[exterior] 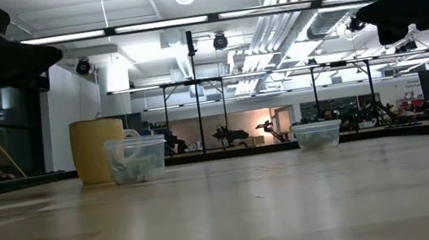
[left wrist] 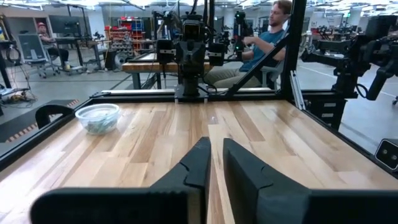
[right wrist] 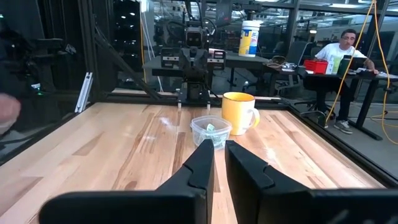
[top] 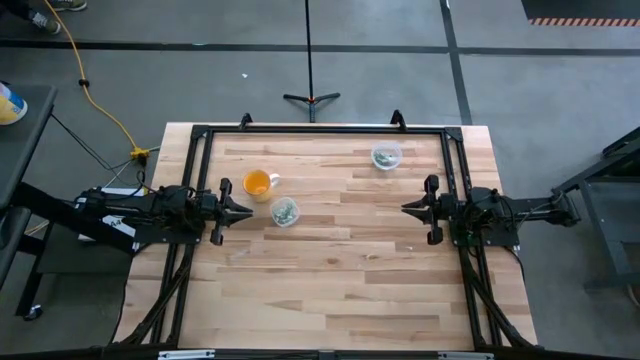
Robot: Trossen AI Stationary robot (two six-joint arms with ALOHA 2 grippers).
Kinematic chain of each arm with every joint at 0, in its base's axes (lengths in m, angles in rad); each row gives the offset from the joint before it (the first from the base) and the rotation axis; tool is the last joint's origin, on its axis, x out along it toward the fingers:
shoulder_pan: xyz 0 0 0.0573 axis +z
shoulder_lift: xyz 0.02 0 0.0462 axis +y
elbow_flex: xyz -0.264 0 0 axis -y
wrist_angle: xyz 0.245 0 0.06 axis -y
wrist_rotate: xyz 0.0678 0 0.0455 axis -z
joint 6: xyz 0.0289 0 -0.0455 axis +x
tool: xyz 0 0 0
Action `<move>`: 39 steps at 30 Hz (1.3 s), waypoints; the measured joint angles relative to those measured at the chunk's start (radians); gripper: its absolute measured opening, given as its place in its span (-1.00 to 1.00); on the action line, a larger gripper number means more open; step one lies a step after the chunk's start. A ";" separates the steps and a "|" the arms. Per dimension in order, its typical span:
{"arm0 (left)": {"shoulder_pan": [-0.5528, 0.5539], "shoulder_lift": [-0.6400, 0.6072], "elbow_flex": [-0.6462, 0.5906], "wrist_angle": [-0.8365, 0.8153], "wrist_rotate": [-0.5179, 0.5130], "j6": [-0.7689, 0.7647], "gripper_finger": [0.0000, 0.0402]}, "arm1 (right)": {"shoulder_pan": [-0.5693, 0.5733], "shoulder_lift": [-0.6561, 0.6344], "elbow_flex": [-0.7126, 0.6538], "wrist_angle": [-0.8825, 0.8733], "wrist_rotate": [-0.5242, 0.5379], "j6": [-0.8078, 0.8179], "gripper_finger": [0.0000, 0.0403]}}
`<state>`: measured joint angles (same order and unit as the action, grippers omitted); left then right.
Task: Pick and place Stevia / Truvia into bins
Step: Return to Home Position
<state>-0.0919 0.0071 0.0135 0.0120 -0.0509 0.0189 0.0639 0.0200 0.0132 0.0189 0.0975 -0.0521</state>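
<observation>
Two clear cups stand on the wooden table, each with green-and-white packets inside. One cup (top: 285, 212) (exterior: 137, 159) (right wrist: 211, 132) sits just right of my left gripper (top: 247, 211) (left wrist: 216, 146). The other cup (top: 386, 156) (exterior: 317, 135) (left wrist: 98, 117) stands near the far edge, on the right half. I see no loose packets on the table. My right gripper (top: 405, 209) (right wrist: 219, 146) hovers at the right side and points at the left arm. My right gripper is shut and my left is part open; both hold nothing and touch nothing.
An orange cup with a handle (top: 258, 184) (exterior: 98, 150) (right wrist: 238, 112) stands just behind the nearer clear cup. A black frame (top: 320, 129) runs along the table's far edge and sides. Bare wood lies between the arms and toward the near edge. People sit at desks beyond the table.
</observation>
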 joint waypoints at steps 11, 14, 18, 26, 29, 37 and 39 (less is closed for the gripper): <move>0.000 0.000 0.000 0.000 0.000 0.001 -0.61 | 0.000 0.000 0.000 0.000 0.000 0.000 -0.84; 0.000 0.000 0.000 0.000 0.000 0.001 -0.62 | 0.000 0.000 0.000 0.000 0.000 0.000 -0.84; 0.000 0.000 0.000 0.000 0.000 0.001 -0.61 | 0.000 0.000 0.000 0.000 0.000 0.000 -0.84; 0.000 0.000 0.000 0.000 0.000 0.001 -0.60 | 0.000 0.000 0.000 0.000 0.000 0.000 -0.84; 0.000 0.000 0.000 0.000 0.000 0.001 -0.60 | 0.000 0.000 0.000 0.000 0.000 0.000 -0.84; 0.000 0.000 0.000 0.000 0.000 0.001 -0.60 | 0.000 0.000 0.001 0.000 0.000 0.000 -0.84; 0.000 0.000 0.000 0.000 -0.001 0.002 -0.60 | 0.000 0.000 0.001 0.000 0.000 0.000 -0.84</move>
<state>-0.0921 0.0071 0.0135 0.0124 -0.0517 0.0204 0.0643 0.0204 0.0139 0.0193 0.0978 -0.0521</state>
